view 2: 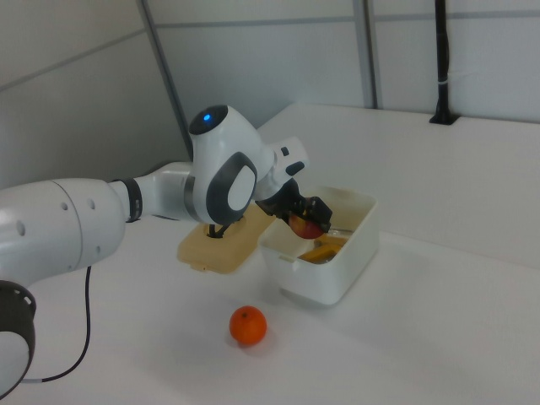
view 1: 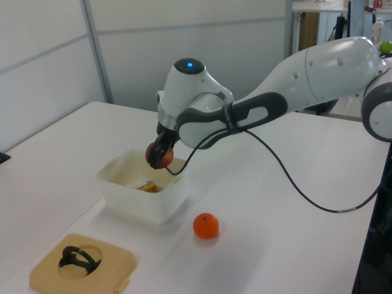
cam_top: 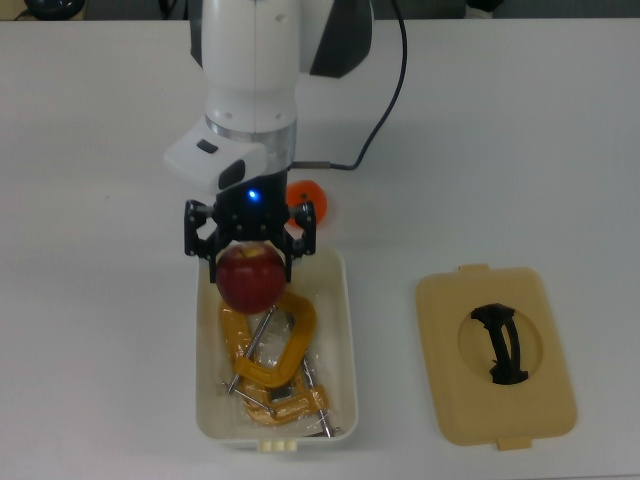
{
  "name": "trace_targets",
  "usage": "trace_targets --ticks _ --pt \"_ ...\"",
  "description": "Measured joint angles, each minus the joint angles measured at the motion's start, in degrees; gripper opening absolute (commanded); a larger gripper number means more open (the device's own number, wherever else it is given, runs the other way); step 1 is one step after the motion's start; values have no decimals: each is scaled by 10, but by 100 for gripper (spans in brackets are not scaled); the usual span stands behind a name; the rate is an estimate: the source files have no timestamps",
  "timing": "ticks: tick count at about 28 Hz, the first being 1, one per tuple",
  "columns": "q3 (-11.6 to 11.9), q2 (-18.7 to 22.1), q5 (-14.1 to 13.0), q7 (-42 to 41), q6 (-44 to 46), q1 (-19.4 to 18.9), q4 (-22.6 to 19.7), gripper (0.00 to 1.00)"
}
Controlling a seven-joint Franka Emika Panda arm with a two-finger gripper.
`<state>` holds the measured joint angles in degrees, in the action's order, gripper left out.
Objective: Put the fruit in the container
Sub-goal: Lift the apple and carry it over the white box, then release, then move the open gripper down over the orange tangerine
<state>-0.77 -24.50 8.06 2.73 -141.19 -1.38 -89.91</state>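
Gripper (cam_top: pixel 250 262) clenched on the apple (cam_top: pixel 250 281), fingers on either side of it, held in the air above the box (cam_top: pixel 340 300) at its far end in the top view. Apple dark red, yellowish dimple facing up in the top view; seen just over the box's rim in the left view (view 1: pixel 159 155) and the right view (view 2: pixel 304 224), not touching the contents.

Orange (cam_top: pixel 312 194) on the worktop (cam_top: pixel 520 150), just beyond the box's far short end in the top view, partly hidden there by the arm (cam_top: pixel 255 90). In the left view (view 1: pixel 206 225), near the box's right corner, apart from it; in the right view (view 2: pixel 248 326), near the camera, left of the box and well clear.

Box white, open, holding yellow clamps (cam_top: pixel 268 355) piled toward its middle and near end in the top view, with clear wrapping about them. Small cream tab on the near short end.

Tan lid (cam_top: pixel 496 354) with a black handle (cam_top: pixel 503 343) (view 2: pixel 221 242) flat on the worktop, to the right of the box in the top view, apart from it. In the right view, behind the arm, left of the box.
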Motion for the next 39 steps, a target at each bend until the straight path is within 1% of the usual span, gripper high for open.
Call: trace_targets --ticks 3,7,11,14,17,19,20,22,26,34,39 --pt "0 -7 0 2 -12 0 0 100" --pt "0 -3 -1 10 -10 0 5 100" --pt "0 6 -12 15 31 1 11 100" --pt "0 19 -23 15 91 1 13 100" --pt "0 39 -29 5 181 1 14 100" --pt "0 50 -41 -19 240 1 14 100" --pt "0 57 -55 -39 276 1 14 100" --pt "0 65 -69 -64 320 1 14 100" --pt "0 73 -82 -94 393 0 10 100" --pt "-1 65 -85 -98 404 -9 -32 100" --pt "-1 56 -87 -98 389 -18 -61 100"
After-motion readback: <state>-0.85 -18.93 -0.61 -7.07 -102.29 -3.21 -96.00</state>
